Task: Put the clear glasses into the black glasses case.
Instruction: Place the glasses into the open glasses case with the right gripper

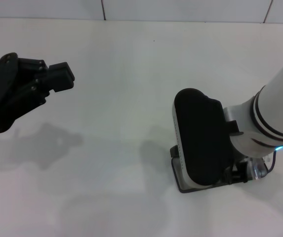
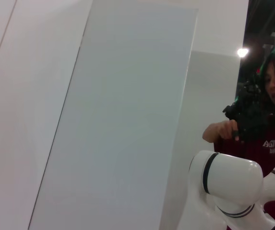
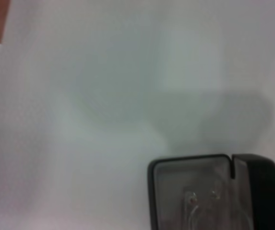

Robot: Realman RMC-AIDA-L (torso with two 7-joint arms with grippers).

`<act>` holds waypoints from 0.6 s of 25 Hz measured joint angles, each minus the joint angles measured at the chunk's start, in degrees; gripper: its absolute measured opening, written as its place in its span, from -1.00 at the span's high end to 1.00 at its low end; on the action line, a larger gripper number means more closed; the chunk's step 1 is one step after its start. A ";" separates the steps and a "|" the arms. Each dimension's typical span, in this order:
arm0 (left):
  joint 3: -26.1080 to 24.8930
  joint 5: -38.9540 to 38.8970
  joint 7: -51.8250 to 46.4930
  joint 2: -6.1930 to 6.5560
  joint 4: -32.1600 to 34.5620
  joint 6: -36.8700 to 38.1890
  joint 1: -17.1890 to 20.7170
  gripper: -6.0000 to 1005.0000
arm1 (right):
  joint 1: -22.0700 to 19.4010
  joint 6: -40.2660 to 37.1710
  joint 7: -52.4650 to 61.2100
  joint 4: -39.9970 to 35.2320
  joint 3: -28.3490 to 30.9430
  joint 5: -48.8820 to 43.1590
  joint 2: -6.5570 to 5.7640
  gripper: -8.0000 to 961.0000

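Observation:
The black glasses case stands open on the white table at the right, my right arm's black wrist housing over it and its grey-edged base below. In the right wrist view the case shows its grey lining, and the clear glasses lie faintly visible inside it. My right gripper is low under the wrist housing, mostly hidden by it, right at the case. My left gripper hangs above the table at the far left, well away from the case, fingers together and holding nothing.
A white table spans the head view, with a tiled wall edge at the back. In the left wrist view a person in a dark red shirt stands behind a white arm and pale wall panels.

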 joint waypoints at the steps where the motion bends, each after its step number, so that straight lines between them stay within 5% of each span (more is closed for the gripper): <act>1: 0.00 0.00 0.00 -0.02 0.00 0.00 0.03 0.88 | 0.00 -0.12 0.00 -0.12 0.00 0.25 0.00 0.23; 15: 0.10 0.00 0.02 -0.08 -0.09 0.09 0.21 0.88 | -0.70 -3.20 0.23 -2.18 1.79 4.32 0.00 0.23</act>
